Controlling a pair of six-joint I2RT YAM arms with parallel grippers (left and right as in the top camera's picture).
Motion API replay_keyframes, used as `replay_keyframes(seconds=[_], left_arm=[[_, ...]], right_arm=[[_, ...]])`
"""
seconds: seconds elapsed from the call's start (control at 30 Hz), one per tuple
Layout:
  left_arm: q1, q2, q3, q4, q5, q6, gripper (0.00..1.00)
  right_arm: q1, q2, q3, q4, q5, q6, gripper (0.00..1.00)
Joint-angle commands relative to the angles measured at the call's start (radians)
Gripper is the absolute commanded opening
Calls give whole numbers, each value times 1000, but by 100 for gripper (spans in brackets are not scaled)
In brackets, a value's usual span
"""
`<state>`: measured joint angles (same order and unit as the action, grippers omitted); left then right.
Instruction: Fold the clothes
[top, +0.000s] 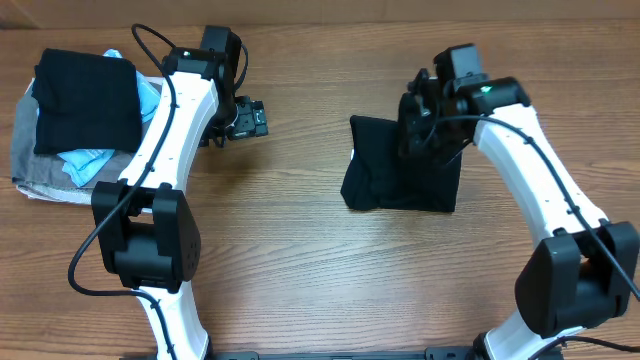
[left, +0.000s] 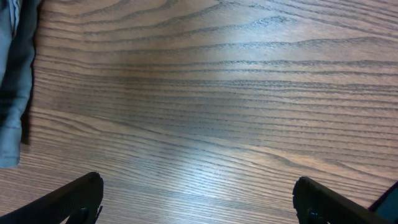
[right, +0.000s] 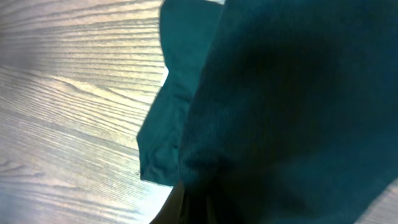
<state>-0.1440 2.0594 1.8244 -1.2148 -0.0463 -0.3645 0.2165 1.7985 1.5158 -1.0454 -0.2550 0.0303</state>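
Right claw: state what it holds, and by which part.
The right claw pinches the black soft-fabric T-shirt near its far edge; the left claw holds nothing.

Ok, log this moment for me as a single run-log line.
left hand: open, over bare table | right hand: shut on black T-shirt | clothes pile: table's left side | fold: unfinished

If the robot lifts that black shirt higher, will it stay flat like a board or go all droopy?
Probably droopy: the black T-shirt sags in soft folds where the right gripper pinches it. It likely feels light, being thin cloth. Pushed, it would probably bunch up on the wooden table rather than slide or roll.
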Motion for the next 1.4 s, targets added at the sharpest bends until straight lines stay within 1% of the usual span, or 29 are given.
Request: replay_keyframes(seconds=[0.0,0.5,0.67,0.83,1.23,1.3,1.37], left_arm=[[0,-4,-5,0,-6,-10,100],[0,-4,-5,0,-6,-10,100],[0,-4,-5,0,-6,-10,100],[0,-4,-5,0,-6,-10,100],[0,-4,-5,0,-6,-10,100],[0,-4,-5,0,-6,-10,100],[0,-4,-5,0,-6,-10,100]], right_arm=[[34,-5,-34,44,-25,11,5],[135,-2,-154,230,-27,79,5],[143,-2,-158,245,-35,80,5],[143,-1,-171,275,-34,127,5],[143,44,-171,291,-44,128,7],[143,53,-171,304,-78,128,13],[143,57,-171,321,-131,128,15]])
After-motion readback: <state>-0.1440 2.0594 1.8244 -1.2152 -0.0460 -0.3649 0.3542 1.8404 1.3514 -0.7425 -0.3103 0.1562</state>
